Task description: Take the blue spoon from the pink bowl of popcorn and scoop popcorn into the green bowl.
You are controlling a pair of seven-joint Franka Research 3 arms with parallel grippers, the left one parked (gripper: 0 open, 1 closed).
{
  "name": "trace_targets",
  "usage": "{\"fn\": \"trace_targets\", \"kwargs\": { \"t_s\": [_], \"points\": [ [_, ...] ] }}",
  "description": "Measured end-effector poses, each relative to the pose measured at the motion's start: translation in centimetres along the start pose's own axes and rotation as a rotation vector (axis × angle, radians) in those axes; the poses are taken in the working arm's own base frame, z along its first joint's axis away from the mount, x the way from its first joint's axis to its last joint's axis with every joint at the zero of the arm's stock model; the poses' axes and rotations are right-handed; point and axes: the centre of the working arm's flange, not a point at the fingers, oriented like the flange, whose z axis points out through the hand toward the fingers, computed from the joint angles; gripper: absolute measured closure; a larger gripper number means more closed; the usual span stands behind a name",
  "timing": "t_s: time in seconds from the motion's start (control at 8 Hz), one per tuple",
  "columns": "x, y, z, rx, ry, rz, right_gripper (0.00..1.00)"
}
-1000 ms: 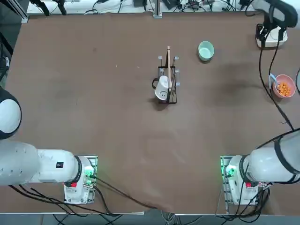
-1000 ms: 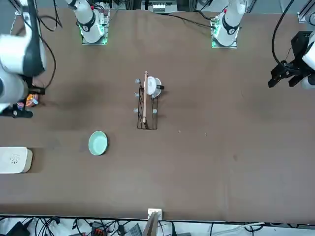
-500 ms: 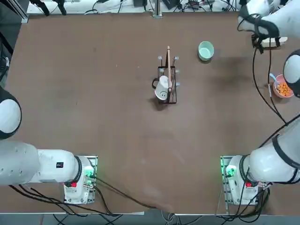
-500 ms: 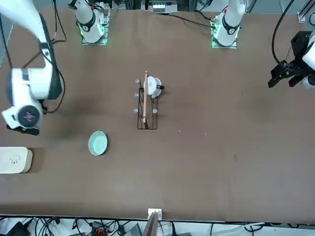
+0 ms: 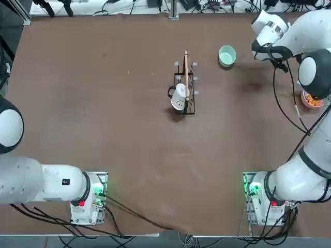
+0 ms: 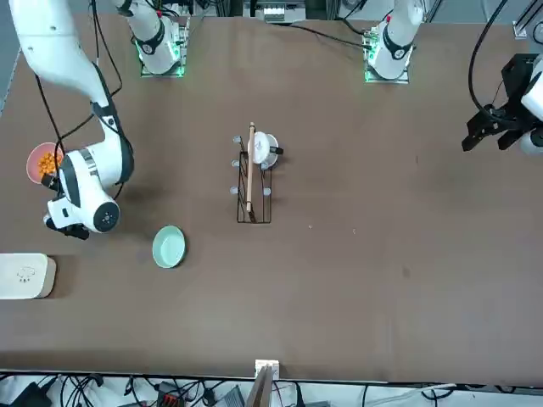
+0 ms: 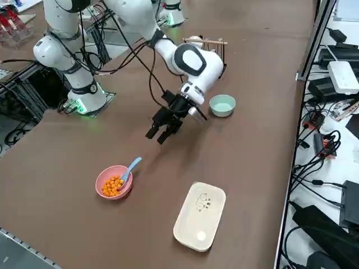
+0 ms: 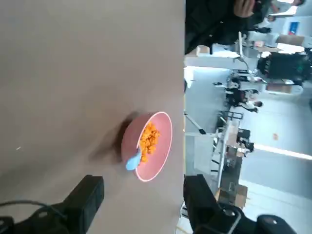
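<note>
The pink bowl (image 7: 106,190) sits near the table's right edge, holding orange popcorn (image 7: 114,184). The blue spoon (image 7: 130,167) rests in it, its handle leaning over the rim. The wrist view shows the same pink bowl (image 8: 163,129), popcorn (image 8: 148,137) and blue spoon (image 8: 133,160) beyond my fingers. The green bowl (image 7: 222,105) stands farther in, its pale inside bare. My right gripper (image 7: 159,133) hovers open over bare table between the two bowls, holding nothing. In the front view the pink bowl (image 6: 36,163) lies just beside my wrist.
A white rounded-square box (image 7: 199,216) lies near the far right corner, past the pink bowl. A black wire rack (image 5: 185,92) with a white mug and a wooden stick stands mid-table. The green bowl (image 5: 226,55) sits between rack and arm.
My right arm has swung away from above the pink bowl and white box, inward toward the green bowl. The pink bowl is now uncovered in the front view. The gripper stayed open.
</note>
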Motion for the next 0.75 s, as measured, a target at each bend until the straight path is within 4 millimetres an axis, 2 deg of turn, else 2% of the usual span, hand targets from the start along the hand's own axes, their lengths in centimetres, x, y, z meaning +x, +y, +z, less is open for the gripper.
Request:
{"fn": "trace_targets", "kwargs": {
  "t_s": [0.5,0.75],
  "points": [
    [0.2,-2.4,5.0,-0.107,0.005,0.058,0.04],
    [-0.1,-3.3,6.4,-0.128,0.002,0.066,0.06]
  ]
}}
